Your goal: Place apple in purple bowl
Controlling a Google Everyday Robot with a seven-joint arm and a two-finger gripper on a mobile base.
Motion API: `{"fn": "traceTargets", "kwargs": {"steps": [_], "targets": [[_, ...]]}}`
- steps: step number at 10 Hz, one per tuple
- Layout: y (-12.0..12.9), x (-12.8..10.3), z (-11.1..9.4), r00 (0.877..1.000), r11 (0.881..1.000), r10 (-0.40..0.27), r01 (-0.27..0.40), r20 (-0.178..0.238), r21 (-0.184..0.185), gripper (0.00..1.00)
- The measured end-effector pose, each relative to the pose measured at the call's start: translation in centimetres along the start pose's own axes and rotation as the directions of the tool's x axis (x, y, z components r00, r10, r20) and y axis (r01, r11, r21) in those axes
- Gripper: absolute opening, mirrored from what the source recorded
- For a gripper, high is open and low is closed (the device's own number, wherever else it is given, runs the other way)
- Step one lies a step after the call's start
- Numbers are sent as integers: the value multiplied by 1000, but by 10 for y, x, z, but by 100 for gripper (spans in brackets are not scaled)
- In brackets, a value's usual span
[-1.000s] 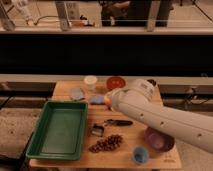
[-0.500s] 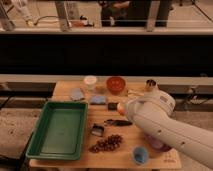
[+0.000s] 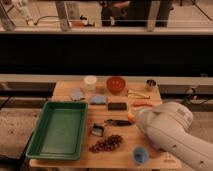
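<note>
Though gripper (image 3: 135, 119) sits beside 1 apple (image 3: 130, 116), its hold unclear, 1 green tray (image 3: 57, 130).

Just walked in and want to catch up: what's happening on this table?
A white robot arm reaches over the right front of the wooden table. Its end effector is at the arm's tip, right by a small orange apple, though the arm hides most of it. The purple bowl meant for the apple is out of sight; the arm covers that corner.
</note>
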Motion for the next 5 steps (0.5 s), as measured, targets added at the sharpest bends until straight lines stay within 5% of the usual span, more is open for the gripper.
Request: {"fn": "traceTargets", "kwargs": {"steps": [5], "targets": [[30,44,-15,994,996,92,-92,-54,12,0]]}}
